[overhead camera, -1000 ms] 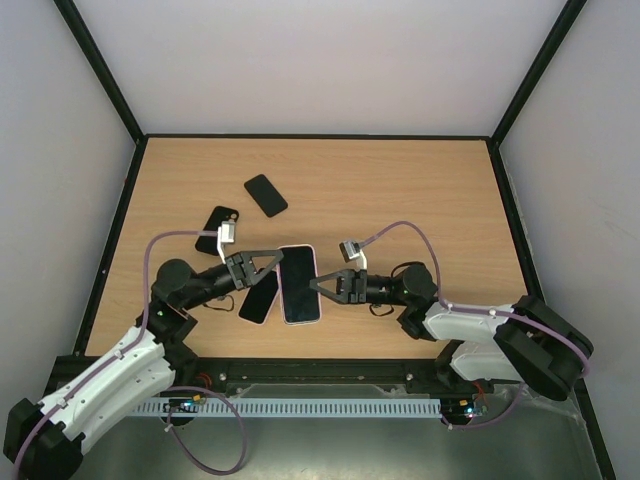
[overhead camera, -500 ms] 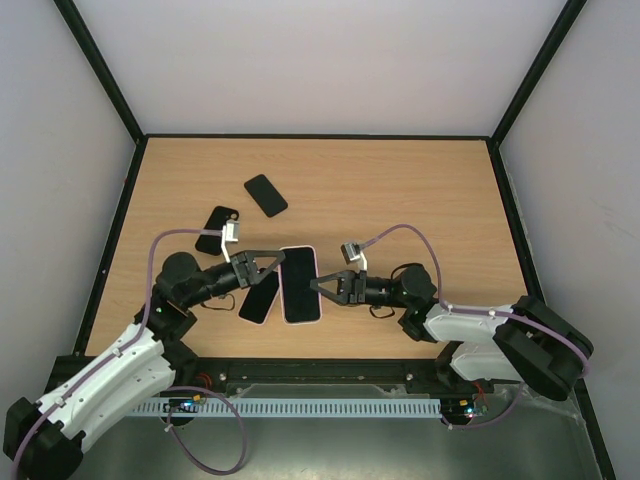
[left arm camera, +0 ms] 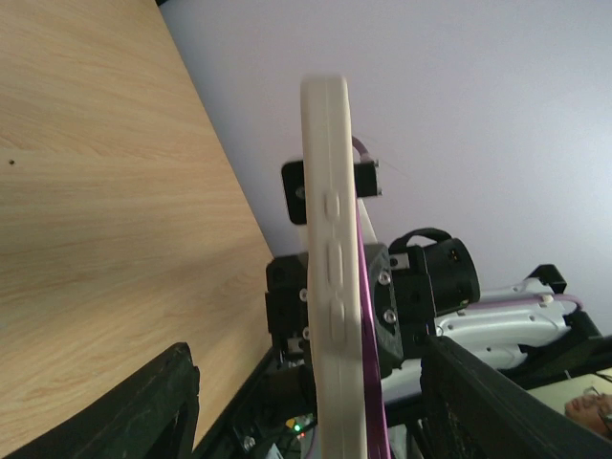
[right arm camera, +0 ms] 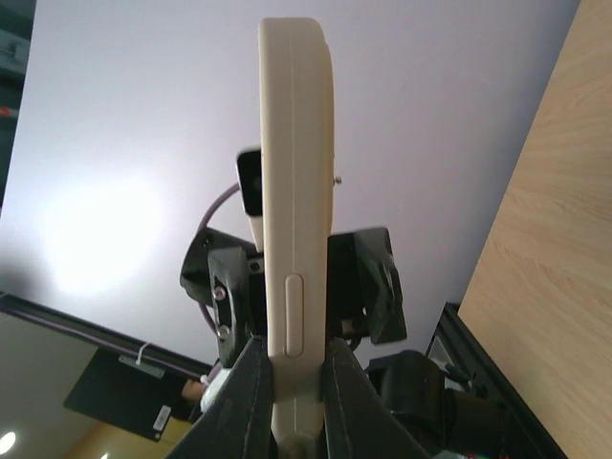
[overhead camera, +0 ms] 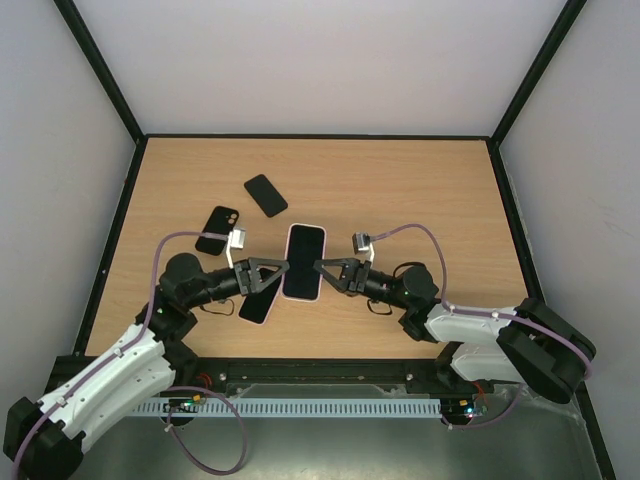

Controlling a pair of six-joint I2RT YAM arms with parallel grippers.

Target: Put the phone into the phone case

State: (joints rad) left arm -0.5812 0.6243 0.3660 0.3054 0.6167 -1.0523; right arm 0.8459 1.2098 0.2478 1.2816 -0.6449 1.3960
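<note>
Right gripper (overhead camera: 322, 268): jaws pinch the right edge of the pale pink rectangular case with black front (overhead camera: 303, 262).
Left gripper (overhead camera: 283, 270): jaws wide around its left edge, not touching.
Case: face up, held in the air above the middle of the wooden counter (overhead camera: 420, 190).

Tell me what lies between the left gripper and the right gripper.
The pale-edged phone, seen in the top view: the right gripper pinches one edge, the left gripper stands open around the other.

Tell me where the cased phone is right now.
Top view: the cased phone is in the air above mid-table between the left pincer and the right pincer, which grips its right edge; a black phone lies by its lower left.
</note>
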